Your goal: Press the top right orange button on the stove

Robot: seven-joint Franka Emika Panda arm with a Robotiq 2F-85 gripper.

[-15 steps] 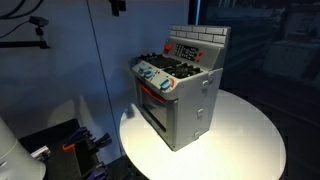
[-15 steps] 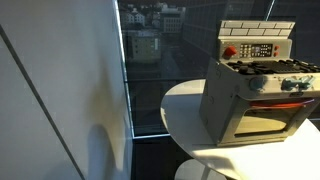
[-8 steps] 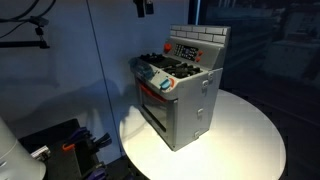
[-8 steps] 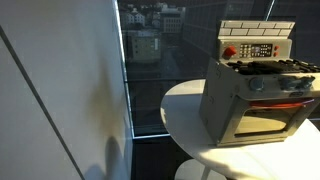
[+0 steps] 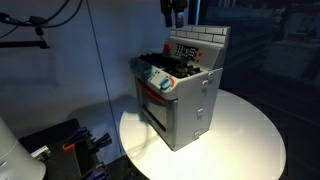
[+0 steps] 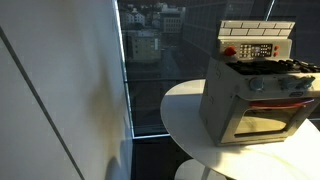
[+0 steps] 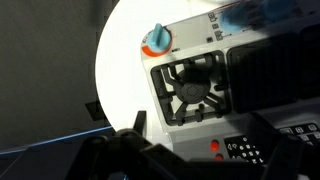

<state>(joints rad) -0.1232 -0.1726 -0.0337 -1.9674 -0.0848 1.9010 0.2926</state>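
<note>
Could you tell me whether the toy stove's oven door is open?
No, in an exterior view the oven door sits shut against the front of the toy stove.

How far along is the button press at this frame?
Nothing is done yet: the gripper hangs above the stove, clear of it. In hand: the approach. Left: descend to the orange button and press it.

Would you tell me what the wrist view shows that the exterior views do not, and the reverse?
Only the wrist view looks straight down onto a burner grate and the blue-topped knob. Only the exterior views show the oven door and the grey side wall. All share the toy stove, its keypad panel and the white round table.
</note>
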